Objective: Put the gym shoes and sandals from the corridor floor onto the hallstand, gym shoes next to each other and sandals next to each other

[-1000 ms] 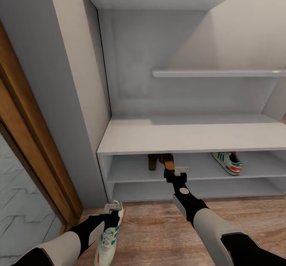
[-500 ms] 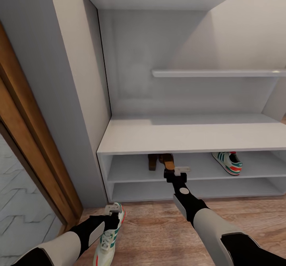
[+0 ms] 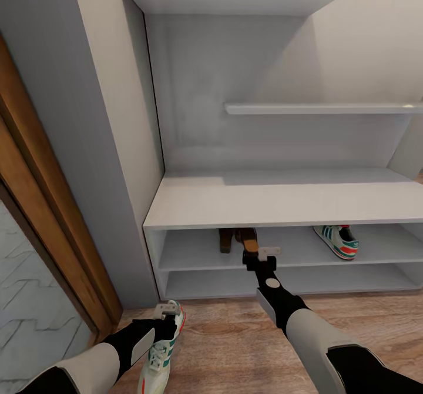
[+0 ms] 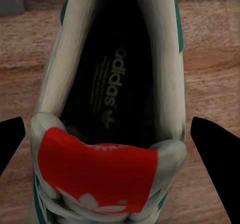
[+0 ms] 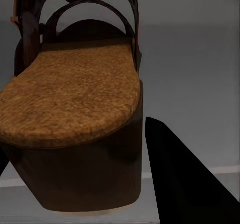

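Wood-plank corridor floor point(image 3: 235, 347) nearest the robot, one gym shoe point(image 3: 161, 350) on it, not racked yet. Left gripper point(image 3: 166, 310) over that shoe's heel; in the left wrist view its fingers point(image 4: 215, 154) stand wide apart either side of the collar, shoe point(image 4: 110, 108) between them, no contact visible. Risk: closing off-centre only catches the soft tongue or collar, so the shoe tips or slips on lift.

Further on, right gripper point(image 3: 259, 257) at the front edge of the hallstand point(image 3: 282, 203), upper low shelf. Sandal point(image 3: 249, 240) just ahead; the right wrist view has a fingertip point(image 5: 175, 179) beside the sandal's heel point(image 5: 75, 134), apart from it, jaws look unclamped. Risk: pulling back could clip the heel and drag it off the shelf. Second sandal point(image 3: 225, 240) beside it. Other gym shoe point(image 3: 336, 240) well apart on the same shelf, so pairing could fail if the floor shoe lands elsewhere.
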### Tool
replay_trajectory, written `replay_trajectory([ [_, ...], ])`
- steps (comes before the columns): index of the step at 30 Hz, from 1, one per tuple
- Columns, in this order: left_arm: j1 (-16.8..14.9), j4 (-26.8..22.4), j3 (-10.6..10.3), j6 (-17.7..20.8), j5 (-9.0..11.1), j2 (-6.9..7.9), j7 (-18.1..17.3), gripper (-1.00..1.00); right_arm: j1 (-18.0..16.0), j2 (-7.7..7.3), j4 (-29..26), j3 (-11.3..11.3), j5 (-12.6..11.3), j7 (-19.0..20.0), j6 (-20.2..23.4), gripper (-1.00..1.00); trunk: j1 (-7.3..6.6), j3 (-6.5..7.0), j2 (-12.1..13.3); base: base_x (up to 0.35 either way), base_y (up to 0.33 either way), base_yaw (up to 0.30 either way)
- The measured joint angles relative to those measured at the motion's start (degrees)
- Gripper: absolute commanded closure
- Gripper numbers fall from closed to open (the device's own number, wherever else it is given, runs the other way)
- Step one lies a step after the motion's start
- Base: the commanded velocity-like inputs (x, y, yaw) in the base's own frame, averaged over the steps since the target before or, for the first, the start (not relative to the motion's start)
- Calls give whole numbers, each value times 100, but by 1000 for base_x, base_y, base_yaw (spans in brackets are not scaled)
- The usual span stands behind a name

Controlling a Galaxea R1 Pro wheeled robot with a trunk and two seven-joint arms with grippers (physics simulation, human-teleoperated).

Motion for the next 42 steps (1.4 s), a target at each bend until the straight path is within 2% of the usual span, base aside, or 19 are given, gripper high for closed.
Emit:
replay_trajectory([
  [9,0,0,-3,0,0,0,0,100,0,-6,163,2,0,0,-19,100,0,0,0,0,0,0],
  [42,0,0,-9,0,0,0,0,100,0,-4,172,14,1,0,-14,100,0,0,0,0,0,0],
])
